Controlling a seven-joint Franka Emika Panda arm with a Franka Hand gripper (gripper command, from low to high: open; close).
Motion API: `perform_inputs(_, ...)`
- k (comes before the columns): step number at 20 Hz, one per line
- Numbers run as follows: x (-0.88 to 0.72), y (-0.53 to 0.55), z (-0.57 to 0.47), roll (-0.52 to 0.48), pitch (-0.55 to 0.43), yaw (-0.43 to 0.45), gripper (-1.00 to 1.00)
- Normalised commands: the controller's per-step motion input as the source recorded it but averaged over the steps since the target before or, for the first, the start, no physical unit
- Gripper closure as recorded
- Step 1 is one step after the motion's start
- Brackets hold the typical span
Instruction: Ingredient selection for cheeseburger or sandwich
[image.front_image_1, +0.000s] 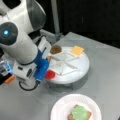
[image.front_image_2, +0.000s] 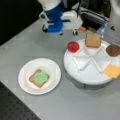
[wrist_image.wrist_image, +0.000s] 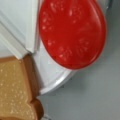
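The ingredients lie in a white segmented tray (image.front_image_1: 82, 65) (image.front_image_2: 85, 75): a red tomato disc (image.front_image_1: 50, 74) (image.front_image_2: 73, 46) (wrist_image.wrist_image: 72, 32), a bread square (image.front_image_2: 93, 40) (wrist_image.wrist_image: 15, 87), a dark patty (image.front_image_1: 55, 49) (image.front_image_2: 113, 50) and an orange cheese square (image.front_image_1: 76, 50) (image.front_image_2: 112, 70). My blue gripper (image.front_image_1: 42, 72) (image.front_image_2: 55, 26) hangs just above the tomato, at the tray's edge. The wrist view shows the tomato at its upper right, and no fingers show in it. The sandwich stands as one bread square topped with green lettuce (image.front_image_1: 79, 112) (image.front_image_2: 40, 77) on a white paper plate (image.front_image_1: 60, 110) (image.front_image_2: 53, 68).
The tray and plate rest on a grey table (image.front_image_1: 105, 85) (image.front_image_2: 75, 100). The arm's white body (image.front_image_1: 17, 45) fills a front view's left. A dark perforated strip (image.front_image_2: 15, 110) runs along the table's edge at a front view's bottom left.
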Motion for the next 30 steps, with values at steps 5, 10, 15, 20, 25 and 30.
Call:
perform_inputs(5, 0.15, -0.29, -0.17, 0.359, 0.109, -0.045, -1.0)
perform_inputs(10, 0.18, -0.29, -0.16, 0.497, 0.133, -0.09, -1.0)
perform_inputs(15, 0.26, -0.25, -0.08, 0.548, 0.14, -0.062, -1.0)
perform_inputs(20, 0.36, -0.26, 0.05, 0.5, 0.184, 0.026, -1.0)
perform_inputs(25, 0.51, -0.26, 0.09, 0.478, 0.21, 0.111, -1.0)
perform_inputs(30, 0.5, -0.26, -0.01, 0.395, 0.157, 0.108, -1.0)
